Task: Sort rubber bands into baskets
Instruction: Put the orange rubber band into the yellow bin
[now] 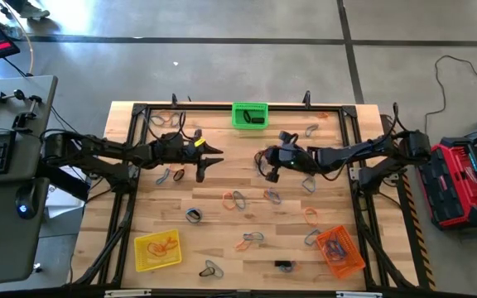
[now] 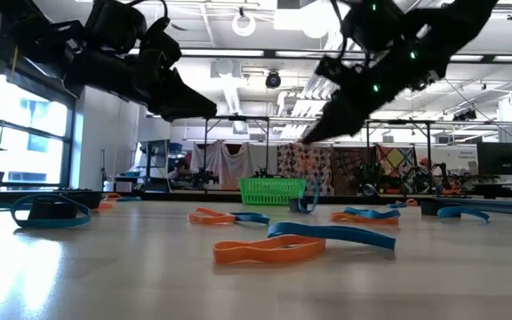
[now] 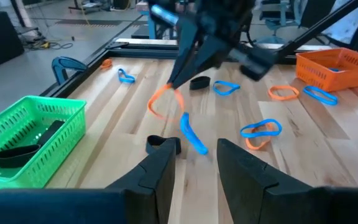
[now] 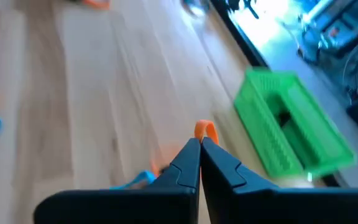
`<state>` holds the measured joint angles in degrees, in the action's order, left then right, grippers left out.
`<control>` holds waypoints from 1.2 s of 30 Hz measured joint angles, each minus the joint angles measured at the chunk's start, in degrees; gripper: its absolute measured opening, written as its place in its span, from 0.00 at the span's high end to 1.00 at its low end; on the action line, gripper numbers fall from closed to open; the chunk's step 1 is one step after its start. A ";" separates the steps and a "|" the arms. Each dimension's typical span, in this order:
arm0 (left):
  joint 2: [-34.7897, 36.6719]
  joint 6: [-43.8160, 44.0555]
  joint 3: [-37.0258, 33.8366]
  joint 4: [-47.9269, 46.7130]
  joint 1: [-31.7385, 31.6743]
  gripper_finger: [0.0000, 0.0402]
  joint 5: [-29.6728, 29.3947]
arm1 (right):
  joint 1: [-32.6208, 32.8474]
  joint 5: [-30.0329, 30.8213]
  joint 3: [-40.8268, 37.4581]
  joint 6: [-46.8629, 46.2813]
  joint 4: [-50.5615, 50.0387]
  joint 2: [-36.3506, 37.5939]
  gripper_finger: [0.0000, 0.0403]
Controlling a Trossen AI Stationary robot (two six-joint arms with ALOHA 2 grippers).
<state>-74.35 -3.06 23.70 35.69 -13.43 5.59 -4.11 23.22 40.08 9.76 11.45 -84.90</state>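
My wooden table, with baskets and rubber bands on it

I see the table (image 1: 222, 240) made of light wood planks. A green basket (image 1: 249, 114) sits at the far edge, a yellow basket (image 1: 157, 249) at the near left corner, an orange basket (image 1: 340, 250) at the near right. Orange, blue and black rubber bands (image 1: 238, 199) lie scattered across the planks between them.

The pale, planked wooden surface (image 1: 247, 219) looks smooth with a soft satin sheen, its grain running in long strips. The green rectangular basket (image 3: 27, 134) is plastic mesh, slightly glossy, as are the yellow plastic mesh basket (image 1: 157, 250) and orange plastic mesh basket (image 3: 334, 67). The thin orange and blue rubber bands (image 3: 260, 132) look matt and pliable. The right arm's dark tool (image 4: 200, 144) appears smooth matt plastic.
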 joint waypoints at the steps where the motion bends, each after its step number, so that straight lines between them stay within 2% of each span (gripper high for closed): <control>1: 0.00 0.00 0.00 0.03 0.57 0.70 -1.07 | 0.63 0.25 0.86 0.53 -0.08 0.00 1.00; 10: 0.00 1.34 0.00 0.72 3.58 0.61 -5.89 | 3.98 0.82 6.21 3.95 -0.37 -0.02 1.00; 18: 0.00 3.35 0.26 1.69 4.81 0.60 -5.84 | 7.64 0.33 7.18 9.41 2.66 -0.07 1.00; 21: -0.20 4.90 1.70 1.96 5.34 0.60 -4.03 | 8.88 0.31 7.19 10.93 4.18 -0.07 1.00; 26: -3.20 4.60 5.37 1.82 6.93 0.60 -1.68 | 10.15 0.31 7.21 11.32 5.74 -0.09 1.00; 36: -10.95 2.81 10.67 1.60 7.63 0.60 -2.30 | 11.68 0.26 7.21 11.32 6.06 -0.11 1.00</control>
<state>-85.30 -0.25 34.38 37.30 -5.80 3.29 7.57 23.49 47.29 21.08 17.52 -85.01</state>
